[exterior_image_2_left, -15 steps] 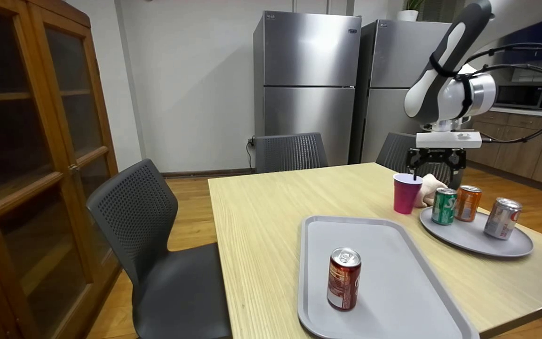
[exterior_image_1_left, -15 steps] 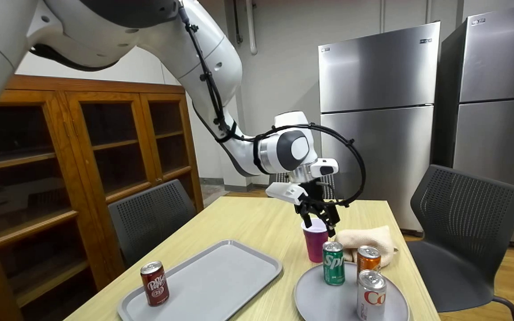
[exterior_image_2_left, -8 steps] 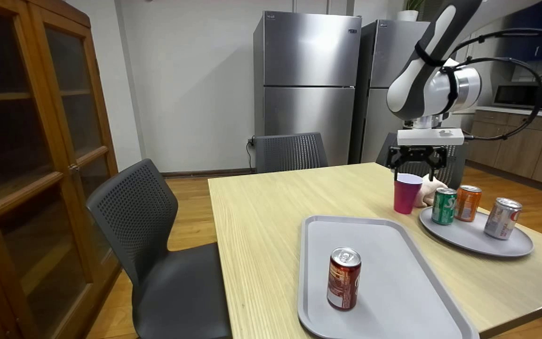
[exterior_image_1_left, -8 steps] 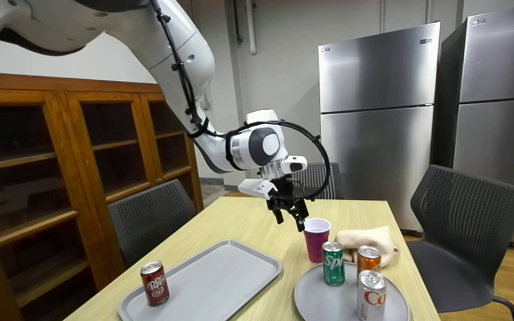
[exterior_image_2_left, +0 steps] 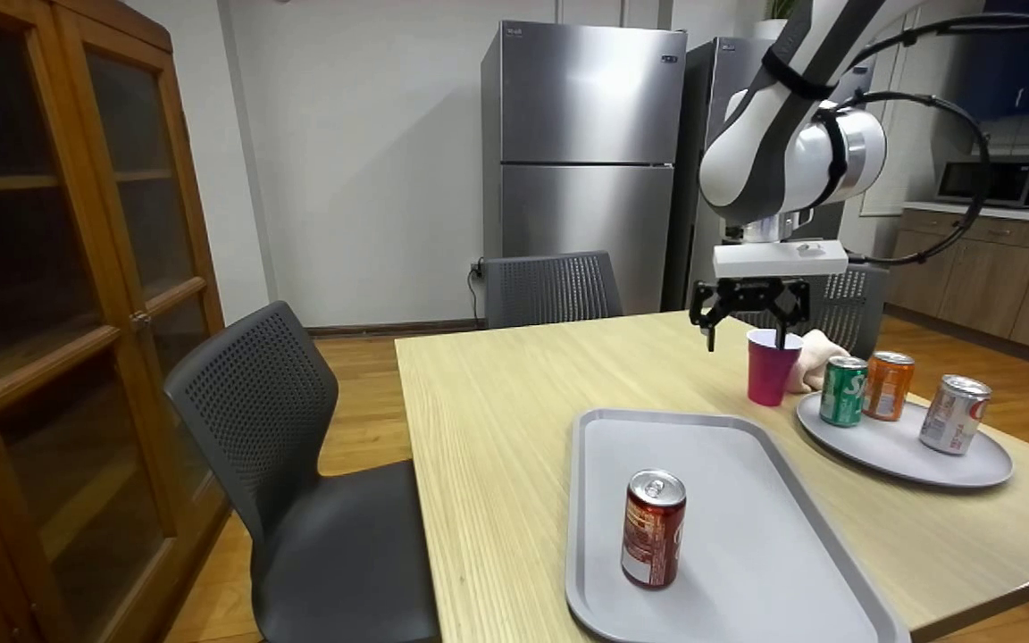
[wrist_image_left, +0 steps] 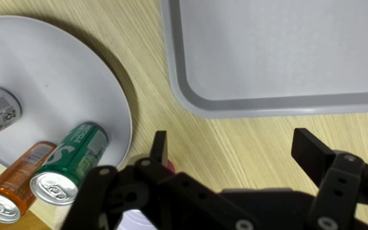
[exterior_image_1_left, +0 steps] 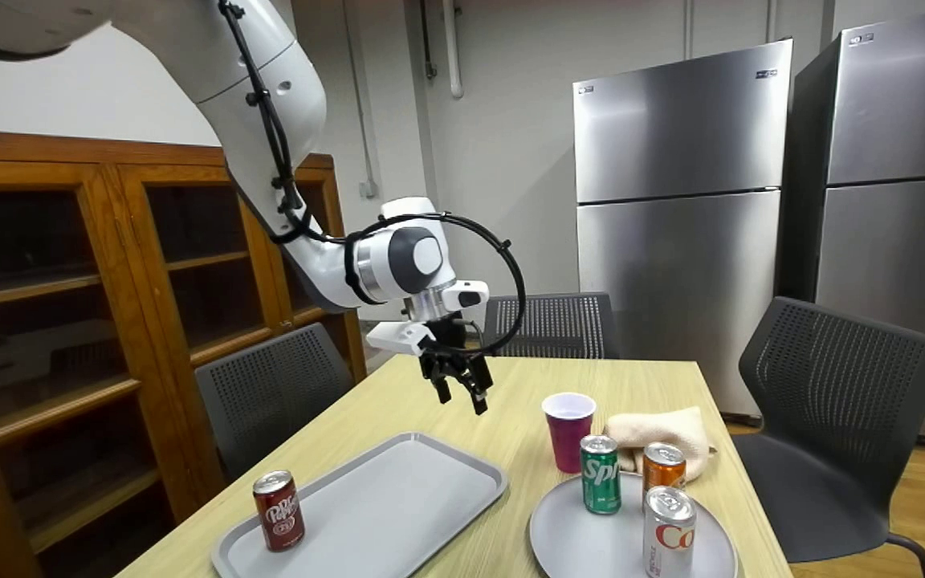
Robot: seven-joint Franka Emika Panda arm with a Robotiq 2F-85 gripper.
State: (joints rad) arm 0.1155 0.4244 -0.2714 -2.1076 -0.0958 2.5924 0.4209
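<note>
Wrist view has our gripper (wrist_image_left: 230,140) spread wide with nothing between the fingers, and the closest thing we'd pick out is the purple cup (exterior_image_1_left: 571,441), upright on the table (exterior_image_1_left: 511,425) just beside the round plate (exterior_image_1_left: 559,530). We'd guess thin plastic: light, springy, easy to dent or tip, so we'd pinch it gently around mid-wall, not hard at the rim. It's mostly hidden up close, so we can't really tell if it's empty
</note>
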